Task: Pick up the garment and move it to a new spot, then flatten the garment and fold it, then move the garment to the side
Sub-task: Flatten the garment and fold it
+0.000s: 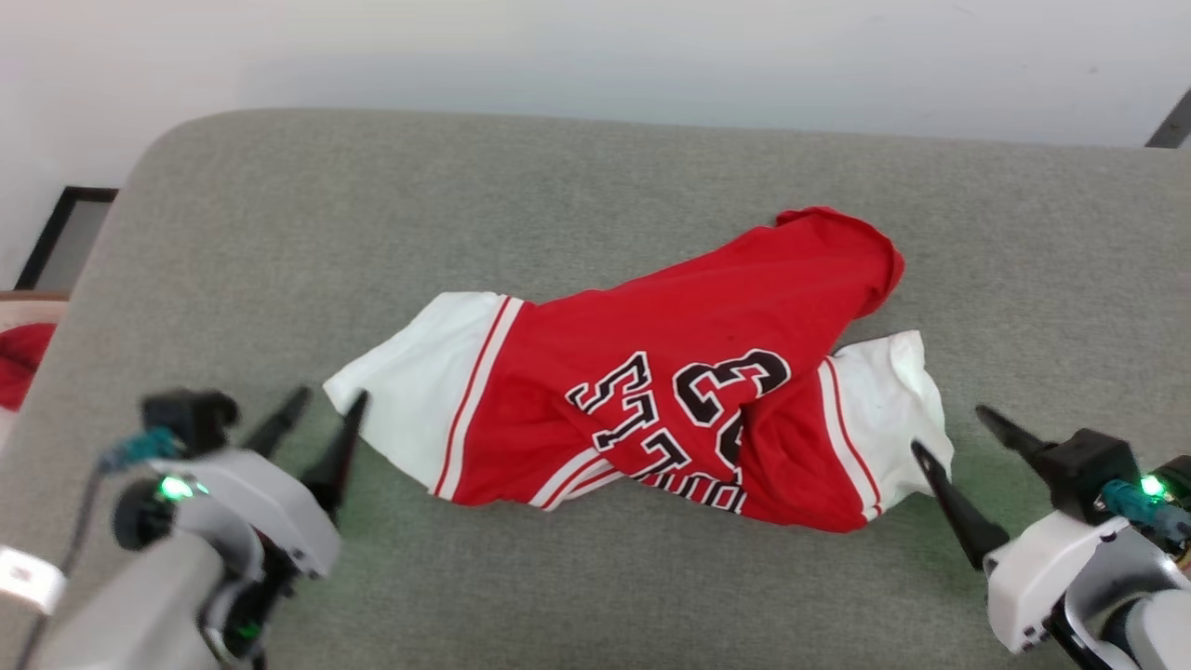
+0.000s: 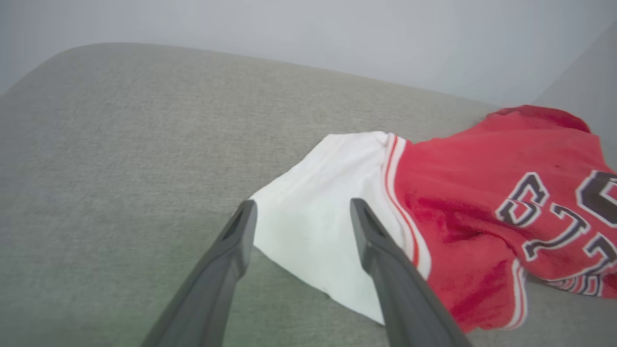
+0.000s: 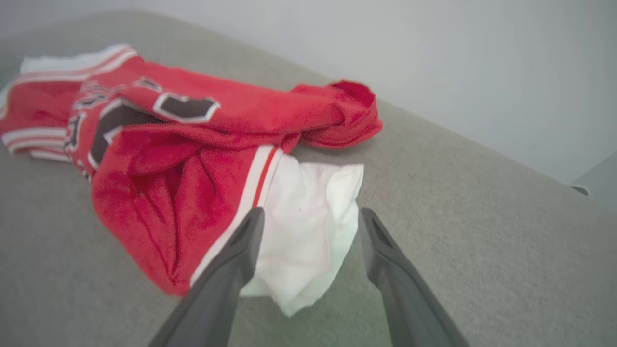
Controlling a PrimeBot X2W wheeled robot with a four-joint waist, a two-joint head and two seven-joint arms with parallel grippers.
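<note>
Starting at the far left of the head view, a red cloth point(image 1: 19, 358) shows at the picture's edge, off the grey cushion point(image 1: 279, 233), with a dark frame point(image 1: 65, 233) by the wall above it.

Next comes the left gripper point(image 1: 332, 398), low over the cushion's near left part, its two dark fingers spread wide with nothing between them. Its inner fingertip is just beside the garment's white left end. In the left wrist view the gripper point(image 2: 302, 206) points at that white panel, which shows in the gap between the spread fingers; whether they touch the fabric I cannot tell.

The garment point(image 1: 670, 372) lies crumpled across the middle of the cushion, running from the near left to the far right. From its white left panel, thin red-and-white stripes lead into the red body point(image 2: 482, 193), where black, white-outlined numerals lie creased and upside down to the head camera. A red end bunches up at the far right, and a second white panel sits rumpled at the near right.

Last is the right gripper point(image 1: 949, 428), also wide apart and holding nothing, its inner fingertip at the edge of that white panel. In the right wrist view the gripper point(image 3: 311, 214) frames the folded white fabric, with the red garment point(image 3: 193, 144) heaped beyond it.
</note>
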